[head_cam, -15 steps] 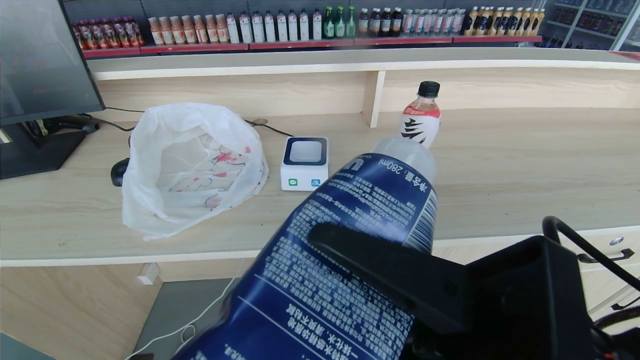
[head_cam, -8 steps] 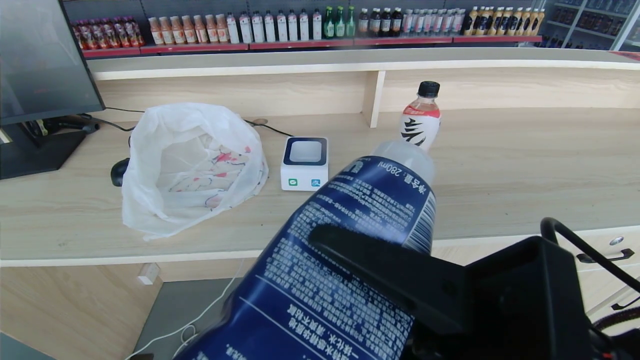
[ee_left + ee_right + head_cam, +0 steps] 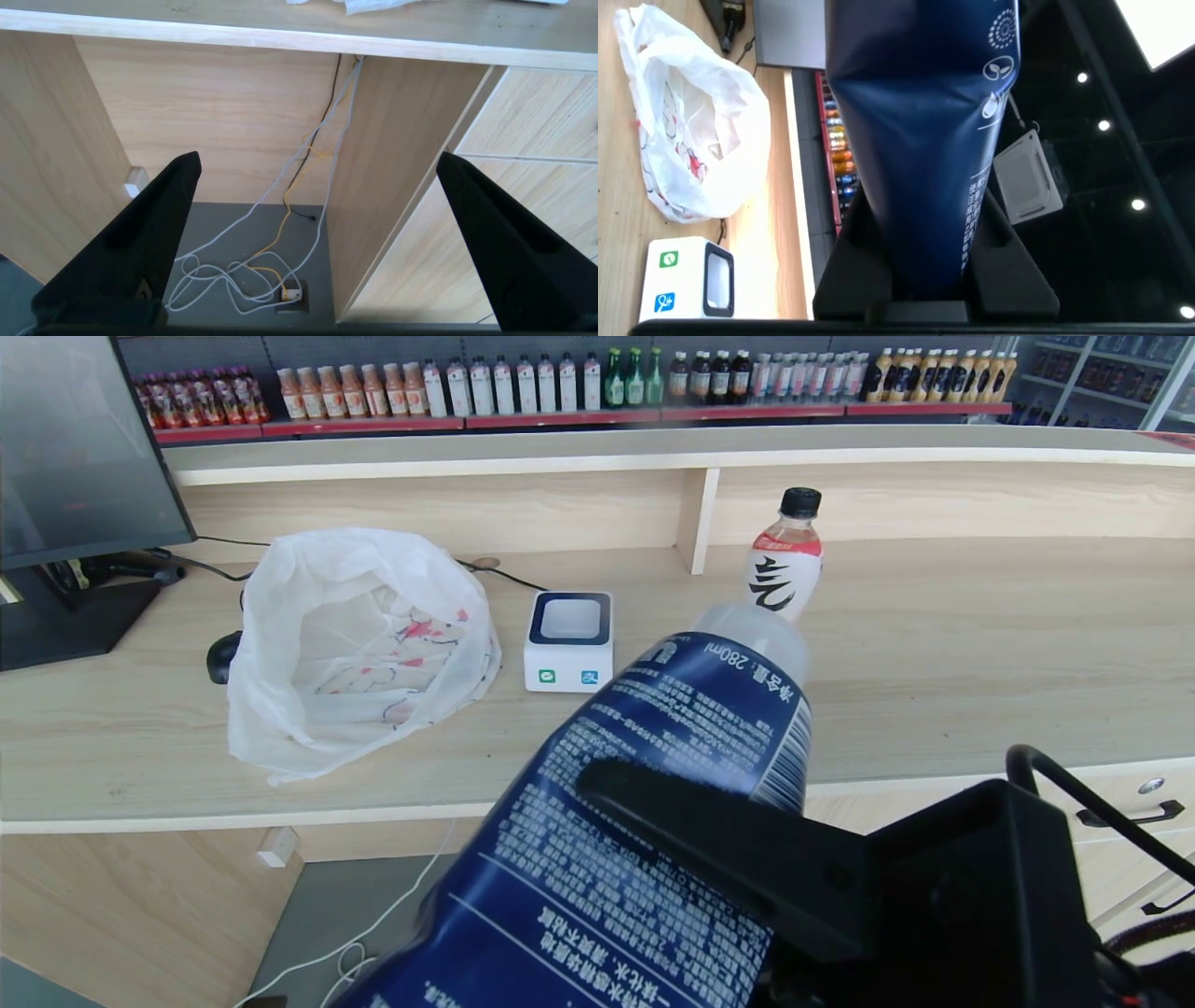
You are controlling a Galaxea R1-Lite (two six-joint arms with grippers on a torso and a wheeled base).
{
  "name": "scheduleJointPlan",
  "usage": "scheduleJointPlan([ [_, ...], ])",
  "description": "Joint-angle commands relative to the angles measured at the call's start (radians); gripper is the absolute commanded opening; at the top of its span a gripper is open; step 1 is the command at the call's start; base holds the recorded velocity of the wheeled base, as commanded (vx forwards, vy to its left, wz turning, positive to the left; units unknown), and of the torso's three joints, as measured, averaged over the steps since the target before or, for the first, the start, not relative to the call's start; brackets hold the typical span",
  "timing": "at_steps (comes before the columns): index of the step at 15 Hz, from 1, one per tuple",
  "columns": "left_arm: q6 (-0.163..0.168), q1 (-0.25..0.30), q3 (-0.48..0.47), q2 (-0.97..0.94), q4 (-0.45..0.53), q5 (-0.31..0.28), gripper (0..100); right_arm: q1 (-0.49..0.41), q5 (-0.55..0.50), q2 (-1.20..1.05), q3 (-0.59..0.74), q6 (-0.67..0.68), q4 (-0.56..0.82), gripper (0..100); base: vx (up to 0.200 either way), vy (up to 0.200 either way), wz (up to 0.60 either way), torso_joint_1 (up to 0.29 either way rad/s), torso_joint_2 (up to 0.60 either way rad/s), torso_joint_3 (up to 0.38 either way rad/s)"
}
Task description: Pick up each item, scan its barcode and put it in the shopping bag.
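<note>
Holding a dark blue bottle (image 3: 653,728) in my right gripper (image 3: 926,247), fingers clamped across its printed label, I have it raised well above the counter (image 3: 980,644), tilted with its pale end pointing away. A barcode runs along the label just beyond my upper finger, facing sideways, so I judge it needs turning toward the scanner's window. The white scanner (image 3: 568,639) sits ahead and left of this gripper, well apart. The open white shopping bag (image 3: 355,644) lies further left, ready to receive the bottle. A black-capped bottle (image 3: 786,560) stands upright ahead. My left gripper (image 3: 318,159) hangs spread wide and empty at about counter-top height.
</note>
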Motion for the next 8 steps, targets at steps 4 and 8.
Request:
scheduleJointPlan([
  [4,0.000,0.000,0.000,0.000,0.000,0.000,100,0.000,-0.004,0.001,0.000,0.018,-0.001,0,0.000,0.000,0.00,0.000,0.00,0.000],
  [8,0.000,0.000,0.000,0.000,0.000,0.000,100,0.000,-0.010,0.007,0.007,0.075,-0.001,0,0.000,0.000,0.00,0.000,0.00,0.000],
])
